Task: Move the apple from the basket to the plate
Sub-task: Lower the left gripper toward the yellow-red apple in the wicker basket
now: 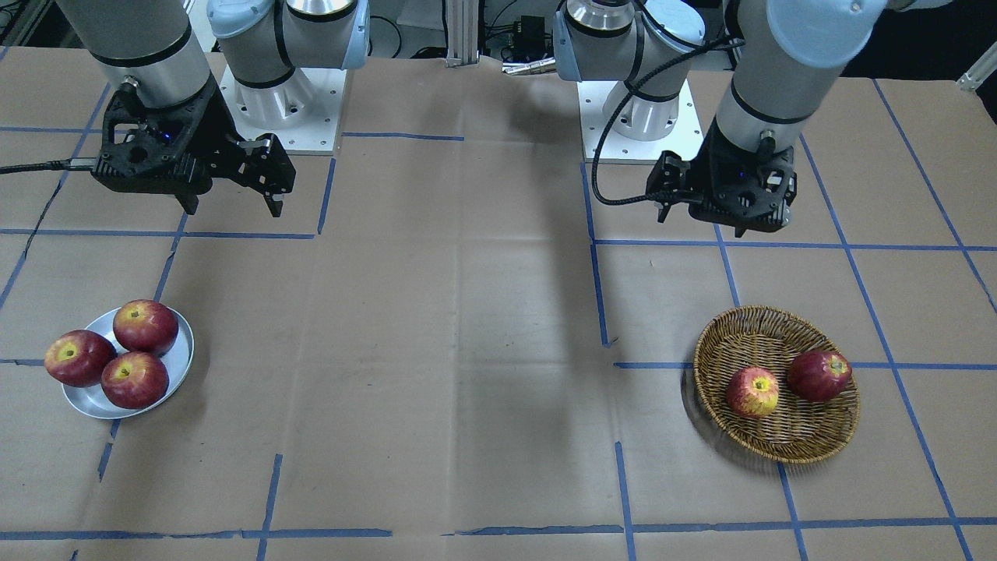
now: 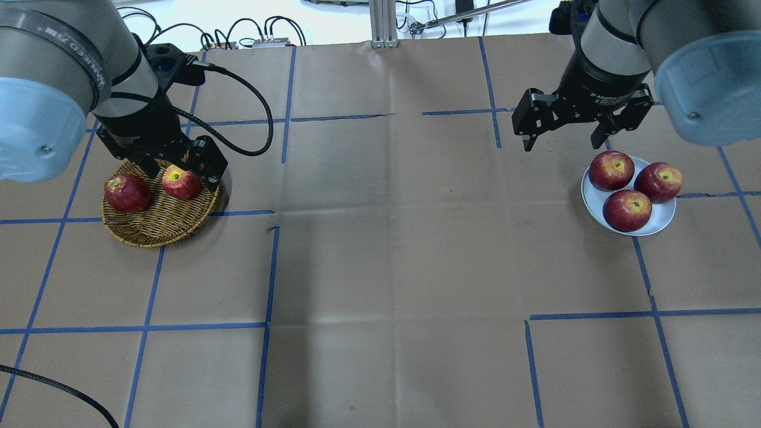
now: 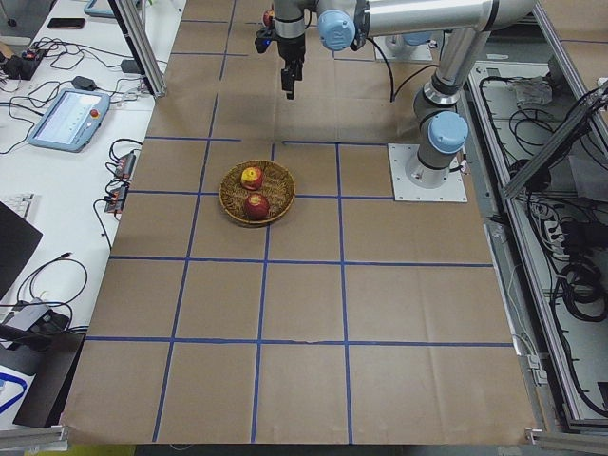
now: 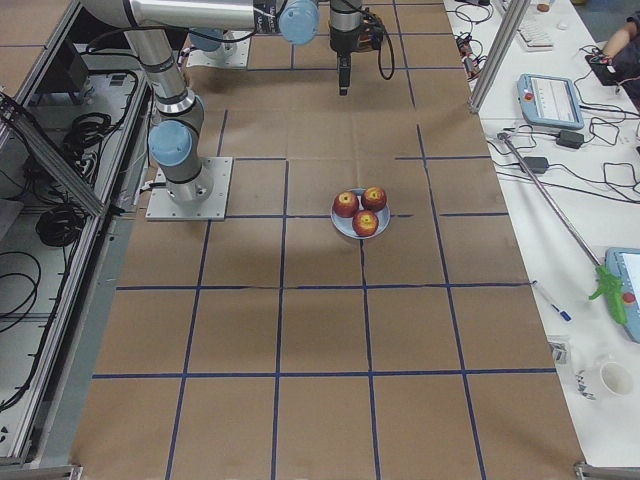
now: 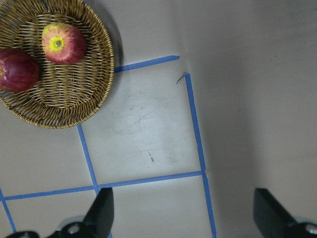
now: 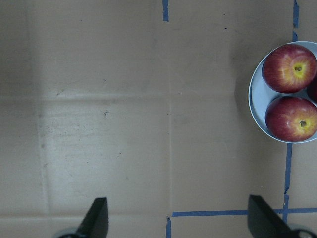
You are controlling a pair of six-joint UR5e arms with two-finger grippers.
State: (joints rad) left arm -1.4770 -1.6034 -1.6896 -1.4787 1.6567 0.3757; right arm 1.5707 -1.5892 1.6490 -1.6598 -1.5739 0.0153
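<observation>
The pale mottled apple (image 1: 753, 392), lower right in the wicker basket (image 1: 787, 432), seems firm, smooth and slippery; the wide-spread left hand (image 5: 183, 210) should clasp its widest sides.

Five apples (image 1: 752, 392) (image 1: 819, 375) (image 1: 146, 326) (image 1: 79, 358) (image 1: 135, 379), one basket (image 1: 802, 433), one plate (image 1: 181, 360)

Overhead, the left hand (image 2: 175, 161) hides part of the basket (image 2: 162, 240); the right wrist view crops the plate (image 6: 257, 94).
</observation>
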